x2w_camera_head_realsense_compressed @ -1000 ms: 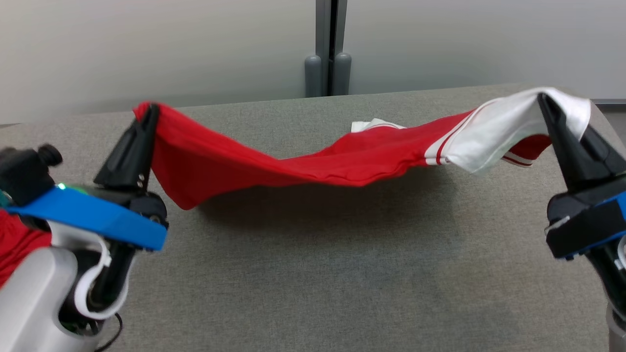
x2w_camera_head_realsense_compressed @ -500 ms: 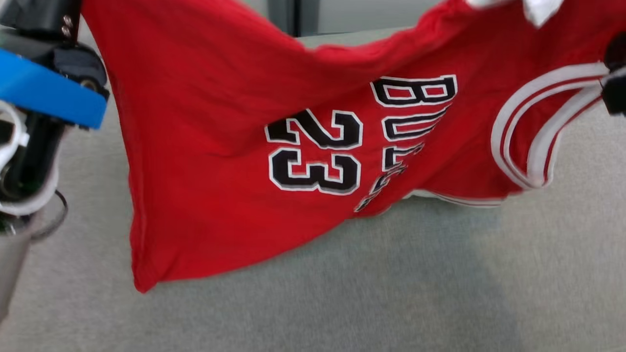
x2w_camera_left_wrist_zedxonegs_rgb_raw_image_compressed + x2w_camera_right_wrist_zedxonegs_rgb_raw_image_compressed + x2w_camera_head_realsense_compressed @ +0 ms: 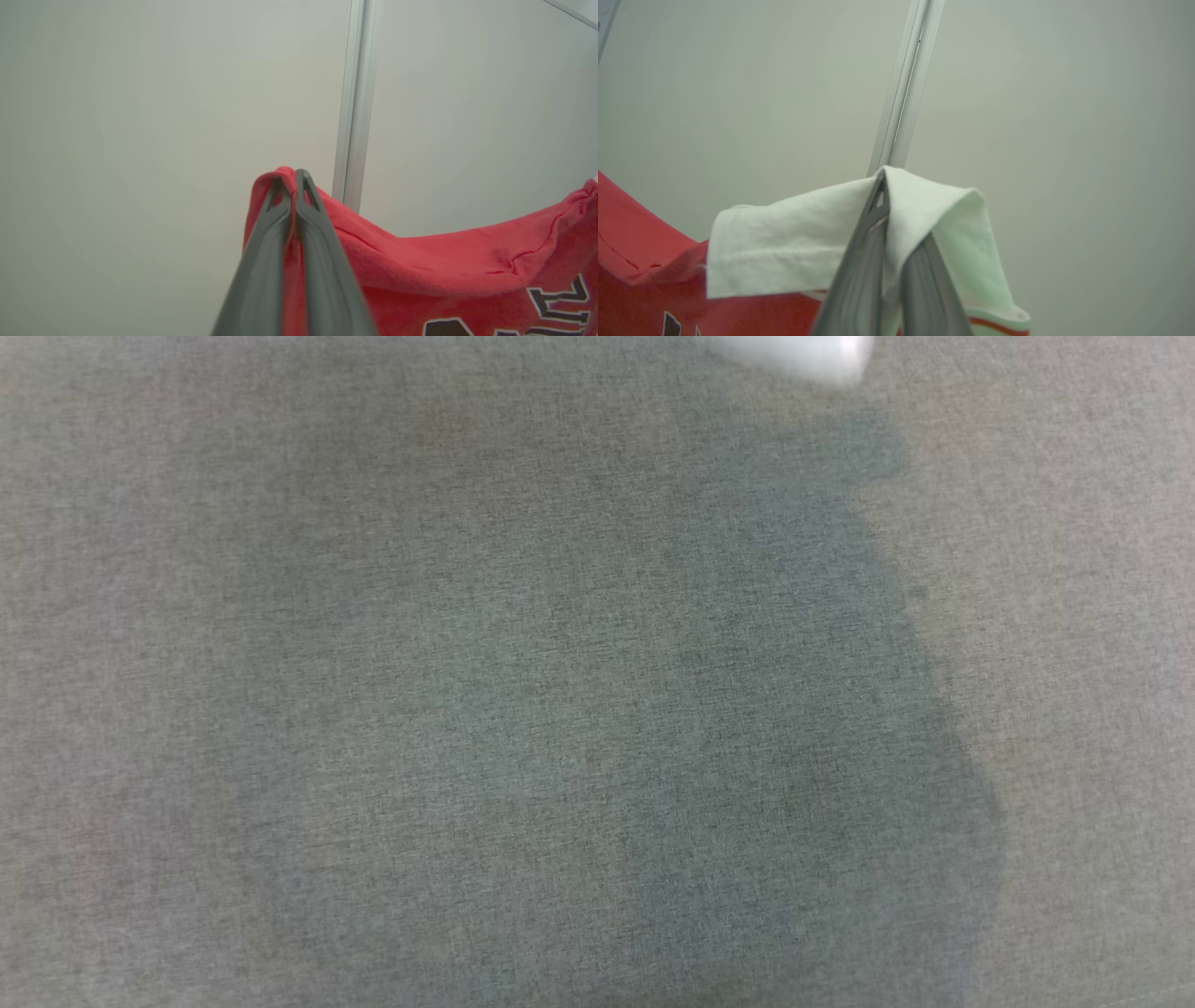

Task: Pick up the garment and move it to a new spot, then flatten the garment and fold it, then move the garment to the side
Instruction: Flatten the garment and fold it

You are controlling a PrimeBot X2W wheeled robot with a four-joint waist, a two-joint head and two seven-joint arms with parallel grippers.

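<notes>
Grey woven cloth covers the table [image 3: 280, 709] beneath us, and a broad dark shadow [image 3: 803, 709] spreads across its middle and right in the head view. At the top edge of that view we see a pale, blurred shape [image 3: 794, 347]; we cannot tell what it is.

Behind both wrists stands a plain pale wall [image 3: 140, 116], split by an upright metal strip [image 3: 357, 93].

We hold the garment [image 3: 444, 270], a red sleeveless jersey, up in the air in front of that wall, strung between our two arms and sagging between them. Black letters edged in white [image 3: 556, 303] run along its lower part in the left wrist view.

Our left gripper [image 3: 292, 179] has its fingers pressed together on a red edge of the fabric, which bunches over the fingertips. Our right gripper [image 3: 883, 191] pinches a white section of the jersey [image 3: 784, 233]; the cloth drapes over one finger and hangs to either side, with a red and white striped trim [image 3: 994, 322] below.
</notes>
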